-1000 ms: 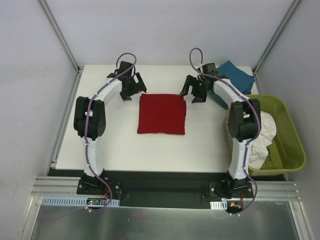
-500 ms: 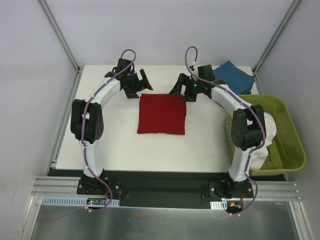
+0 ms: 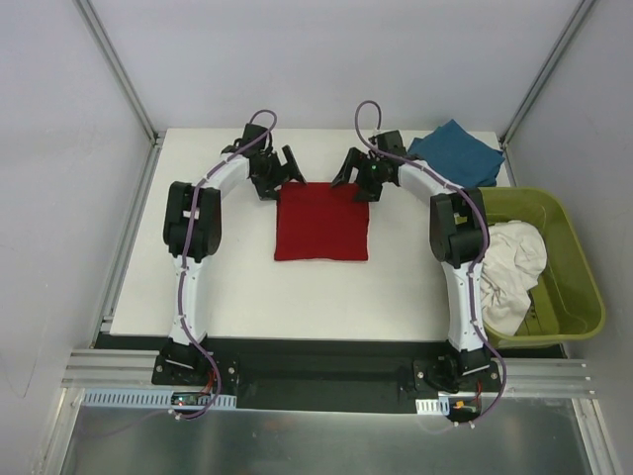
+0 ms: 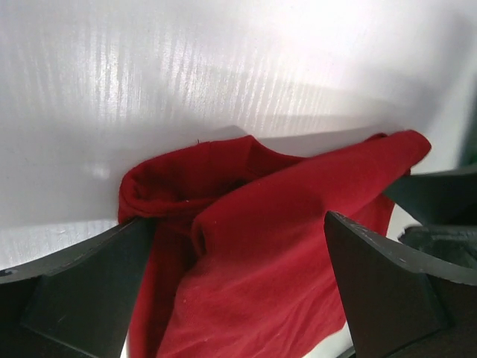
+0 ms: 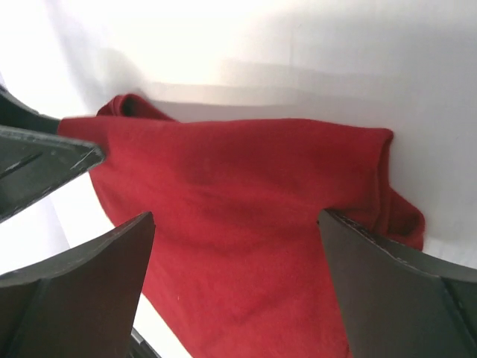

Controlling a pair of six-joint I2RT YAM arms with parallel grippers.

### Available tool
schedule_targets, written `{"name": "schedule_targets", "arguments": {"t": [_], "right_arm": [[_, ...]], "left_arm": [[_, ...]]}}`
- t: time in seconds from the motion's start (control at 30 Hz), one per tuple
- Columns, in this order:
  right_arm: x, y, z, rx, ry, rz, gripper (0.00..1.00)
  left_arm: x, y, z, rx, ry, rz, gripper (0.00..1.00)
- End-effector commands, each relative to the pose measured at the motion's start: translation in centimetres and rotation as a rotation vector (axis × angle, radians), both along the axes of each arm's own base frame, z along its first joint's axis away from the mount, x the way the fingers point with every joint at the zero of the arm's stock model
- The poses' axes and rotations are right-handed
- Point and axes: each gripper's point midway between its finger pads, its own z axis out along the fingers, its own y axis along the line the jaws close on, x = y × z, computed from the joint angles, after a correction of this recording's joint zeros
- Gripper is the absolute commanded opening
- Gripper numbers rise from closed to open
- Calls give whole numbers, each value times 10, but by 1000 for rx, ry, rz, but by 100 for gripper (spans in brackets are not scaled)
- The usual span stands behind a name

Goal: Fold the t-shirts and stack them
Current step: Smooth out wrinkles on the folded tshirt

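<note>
The deep red t-shirt (image 3: 321, 222) lies folded into a square at the middle of the table. My left gripper (image 3: 281, 174) is open at its far left corner, jaws wide over the cloth (image 4: 253, 246). My right gripper (image 3: 355, 175) is open at its far right corner, jaws wide over the cloth (image 5: 246, 224). The teal-blue t-shirt (image 3: 457, 150) lies folded at the far right of the table. The white t-shirt (image 3: 510, 272) is bunched in the tub.
An olive-green plastic tub (image 3: 574, 267) stands off the table's right edge, next to the right arm. The table's (image 3: 247, 297) far edge runs just beyond both grippers. Metal frame posts rise at the far corners.
Both grippers have swung inward and down onto the far corners of the red shirt. Both stay open. The shirts have not moved.
</note>
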Motion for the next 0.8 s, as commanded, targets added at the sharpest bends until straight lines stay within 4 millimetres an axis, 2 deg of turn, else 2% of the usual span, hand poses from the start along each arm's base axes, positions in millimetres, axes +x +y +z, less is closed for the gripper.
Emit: {"name": "schedule_targets", "arguments": {"t": [0.0,0.07,0.1,0.13,0.17,0.2,0.23,0.27,0.3,0.33,0.37,0.4,0.43,0.47,0.5,0.53,0.57,0.6,0.63,0.67,0.7,0.73,0.77], "right_arm": [[3,-13,-18,-73,29,-32,96],[1,-14,-8,-79,14,-21,96],[1,-14,10,-78,-24,-11,96],[-1,-15,19,-80,-38,-3,96],[-2,-15,30,-78,-58,1,96],[-4,-16,54,-75,-111,15,96],[-8,-17,64,-79,-127,23,96],[-13,-17,91,-64,-175,29,96],[-19,-19,101,-64,-186,27,96],[-28,-23,97,-88,-178,17,96],[-37,-28,116,-95,-216,6,96],[-43,-33,120,-112,-225,-9,96],[-56,-44,103,-162,-196,-30,96],[-65,-49,117,-159,-224,-43,96],[-72,-51,119,-158,-227,-41,96],[-85,-60,102,-184,-184,-63,96],[-92,-65,112,-190,-207,-74,96],[-97,-70,110,-205,-218,-78,96],[-100,-77,108,-241,-235,-84,96],[-109,-82,104,-262,-237,-85,96],[-111,-85,102,-278,-242,-83,96],[-112,-89,100,-297,-244,-86,96],[-113,-91,96,-315,-239,-81,96]], "left_arm": [[-7,1,-15,5,43,-17,99],[-11,1,-3,0,29,-20,99],[-11,2,4,1,16,-19,99],[-13,3,10,2,6,-18,99],[-15,4,29,-2,-27,-20,99],[-16,5,39,0,-48,-17,99],[-18,6,49,0,-66,-17,99],[-23,8,70,-2,-105,-21,99],[-27,9,80,0,-125,-21,99],[-34,14,82,19,-129,-14,99],[-38,18,104,25,-179,-10,99],[-43,23,110,38,-194,-2,99],[-53,30,105,69,-184,11,99],[-61,34,121,71,-219,17,99],[-69,37,122,79,-220,22,99],[-87,45,122,93,-216,34,99],[-97,49,121,104,-213,40,99],[-107,54,117,120,-205,51,99],[-129,64,111,139,-191,70,99],[-138,75,104,180,-187,105,100],[-149,82,99,200,-179,126,99],[-171,91,89,215,-162,156,99],[-179,102,84,248,-162,192,99]]}}
